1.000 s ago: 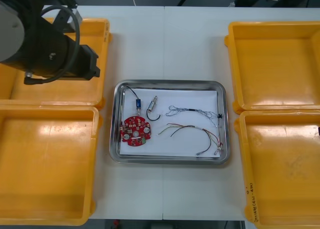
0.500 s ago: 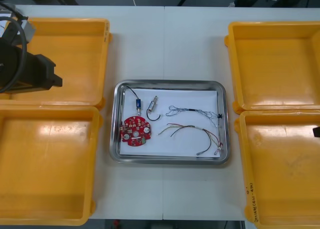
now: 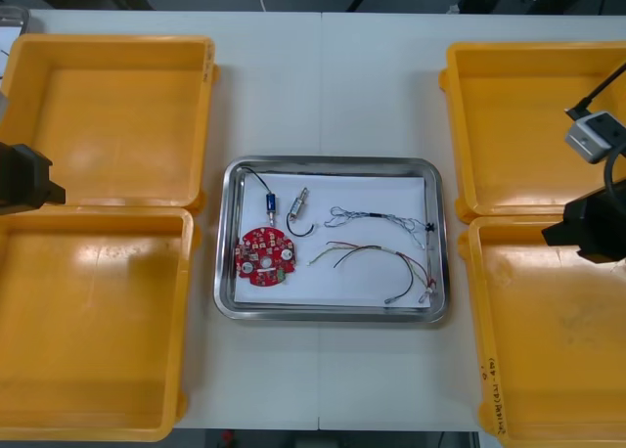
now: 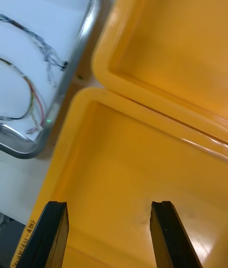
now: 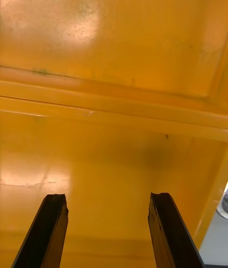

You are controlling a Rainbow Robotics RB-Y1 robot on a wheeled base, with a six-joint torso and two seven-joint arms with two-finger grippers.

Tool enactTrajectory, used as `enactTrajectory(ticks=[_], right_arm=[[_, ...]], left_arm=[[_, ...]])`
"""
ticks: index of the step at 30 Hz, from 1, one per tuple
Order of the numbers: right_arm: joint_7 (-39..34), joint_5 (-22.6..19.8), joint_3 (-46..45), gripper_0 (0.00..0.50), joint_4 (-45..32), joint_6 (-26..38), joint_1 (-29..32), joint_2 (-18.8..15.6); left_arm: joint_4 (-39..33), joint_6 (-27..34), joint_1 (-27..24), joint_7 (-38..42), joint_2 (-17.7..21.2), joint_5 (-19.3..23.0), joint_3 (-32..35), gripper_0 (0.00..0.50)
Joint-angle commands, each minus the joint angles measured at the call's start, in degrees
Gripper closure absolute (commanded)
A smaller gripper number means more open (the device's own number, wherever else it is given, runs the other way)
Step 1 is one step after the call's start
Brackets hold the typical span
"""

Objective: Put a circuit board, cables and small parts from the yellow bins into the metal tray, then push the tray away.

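Observation:
The metal tray (image 3: 438,235), white inside, sits at the table's centre. In it lie a round red circuit board (image 3: 264,256), two small metal parts (image 3: 296,206), a twisted blue and white cable (image 3: 377,215) and a red and yellow cable (image 3: 386,260). My left arm (image 3: 20,179) is at the left edge, where the two left bins meet. Its gripper (image 5: 108,227) is open above the rims between them. My right arm (image 3: 587,231) hangs over the right bins. Its gripper (image 4: 110,230) is open over the near right bin (image 4: 142,163), with the tray's corner (image 4: 71,78) beside it.
Yellow bins flank the tray: far left (image 3: 117,115), near left (image 3: 98,321), far right (image 3: 538,125), near right (image 3: 548,340). White table shows beyond the tray's far rim and in front of its near rim.
My left arm has drawn back leftward off the far left bin to the view's edge. My right arm has come in over the right bins.

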Motion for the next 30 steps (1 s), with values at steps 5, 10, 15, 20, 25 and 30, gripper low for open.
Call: enactTrajectory(ticks=[5, 10, 15, 20, 25, 30], right_arm=[[-1.5, -2.7, 14.2, 0.0, -1.7, 0.2, -9.3, -2.1], [-1.5, -1.8, 23.6, 0.0, -1.7, 0.2, -14.8, -2.1], [-1.4, -0.6, 29.5, 0.0, -1.7, 0.2, -18.4, -1.7], [-0.7, 4.9, 40.5, 0.0, -1.7, 0.2, -24.7, 2.5], [0.4, 9.5, 49.0, 0.0, -0.4, 0.2, -28.3, 5.9], [1.9, 11.7, 54.8, 0.0, 2.0, -0.2, -30.6, 8.4]], left_arm=[[0.3, 0.4, 5.0, -11.2, 2.5, -1.1, 2.3, 0.0], [0.3, 0.4, 7.3, -12.2, 2.5, 0.0, 3.1, 0.0], [0.1, 0.4, 8.4, -13.2, 2.4, 0.7, 3.7, 0.0], [-0.4, 0.4, 8.4, -13.4, 2.3, 1.3, 4.0, 0.0], [-0.4, 0.4, 8.4, -13.6, 2.3, 1.6, 4.1, 0.0], [-0.4, 0.4, 8.4, -13.5, 2.2, 1.8, 4.1, 0.0]])
